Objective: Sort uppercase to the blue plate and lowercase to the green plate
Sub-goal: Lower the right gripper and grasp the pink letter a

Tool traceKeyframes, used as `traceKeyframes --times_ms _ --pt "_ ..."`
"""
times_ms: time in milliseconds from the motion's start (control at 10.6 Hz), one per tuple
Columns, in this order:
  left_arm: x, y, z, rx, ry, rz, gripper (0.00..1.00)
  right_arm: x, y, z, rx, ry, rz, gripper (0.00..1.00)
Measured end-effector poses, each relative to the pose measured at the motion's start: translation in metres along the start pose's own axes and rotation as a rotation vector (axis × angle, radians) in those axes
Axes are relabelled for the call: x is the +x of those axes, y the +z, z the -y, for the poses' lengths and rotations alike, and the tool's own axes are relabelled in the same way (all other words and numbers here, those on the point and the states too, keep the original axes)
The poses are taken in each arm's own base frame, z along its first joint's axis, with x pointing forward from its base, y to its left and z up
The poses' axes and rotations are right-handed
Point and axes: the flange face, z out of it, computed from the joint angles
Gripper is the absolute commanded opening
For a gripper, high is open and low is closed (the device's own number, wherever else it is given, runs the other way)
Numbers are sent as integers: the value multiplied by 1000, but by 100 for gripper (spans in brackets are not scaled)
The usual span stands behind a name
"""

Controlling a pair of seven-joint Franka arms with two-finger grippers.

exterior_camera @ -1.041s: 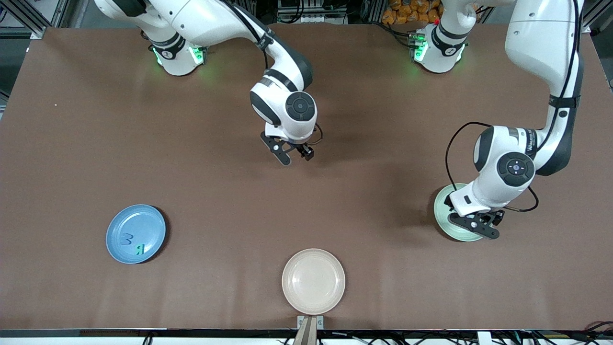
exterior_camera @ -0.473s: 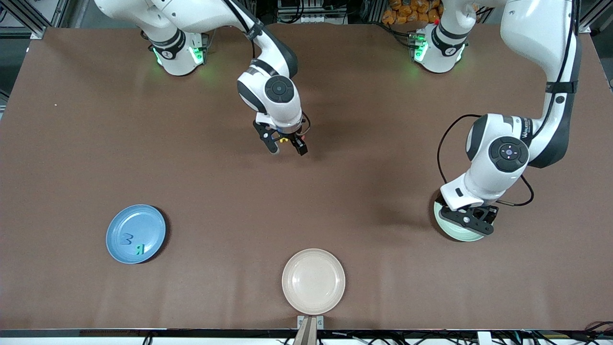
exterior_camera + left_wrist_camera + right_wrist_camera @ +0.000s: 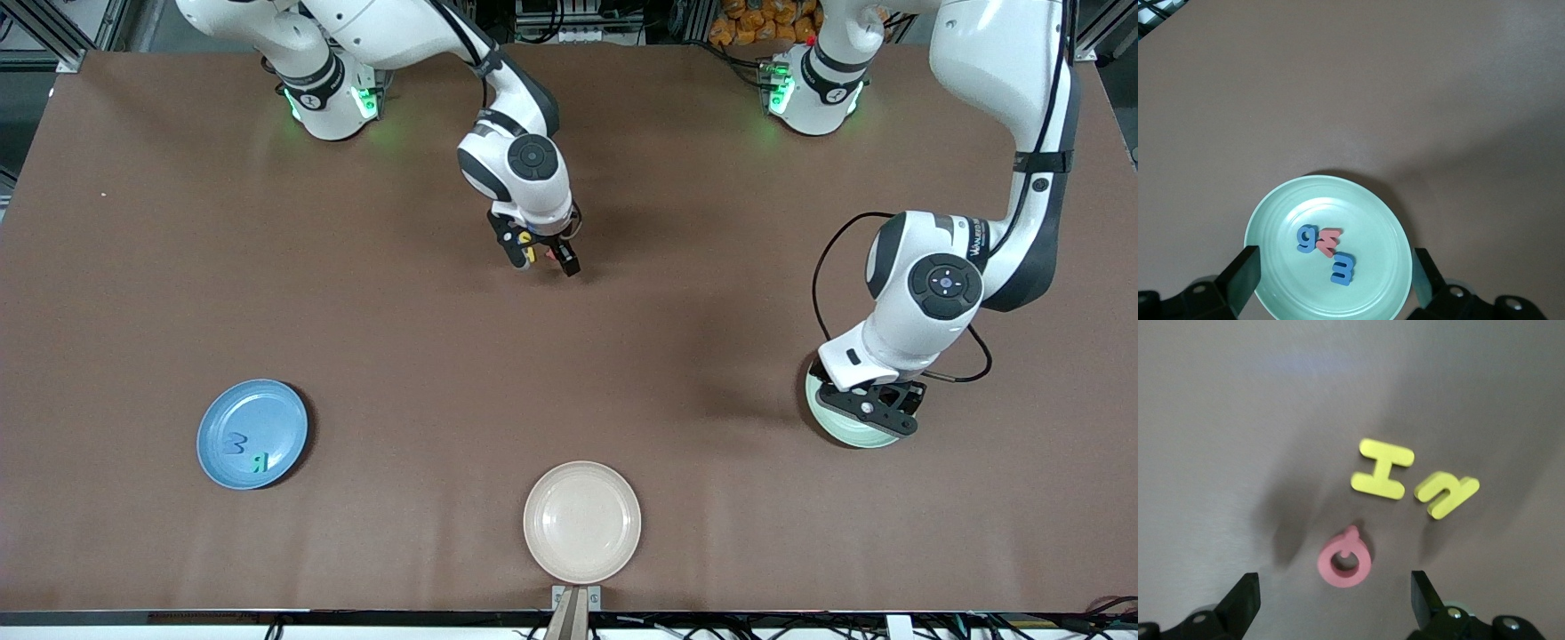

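Sorting roughly half done: blue plate has M and R; well away toward the left arm's end, green plate holds three lowercase letters. Right gripper has just come down lower over yellow H, thin yellow letter and Q, jaws wide and empty. Left gripper hangs over green plate, wide open, empty, waiting. Likely next: H or Q

Bright even overhead light, soft shadows under arms — right wrist view slightly blurred
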Motion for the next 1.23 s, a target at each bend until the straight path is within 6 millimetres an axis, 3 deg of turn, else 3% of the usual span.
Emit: traceKeyframes --times_ms 189,568,1230 --pt "0 0 0 0 0 0 100 -2 13 -3 -7 8 -4 100" --pt "0 0 0 0 0 -1 100 12 12 5 4 25 -20 100" --pt "1 -9 2 3 -2 -13 100 6 13 2 5 12 -22 100"
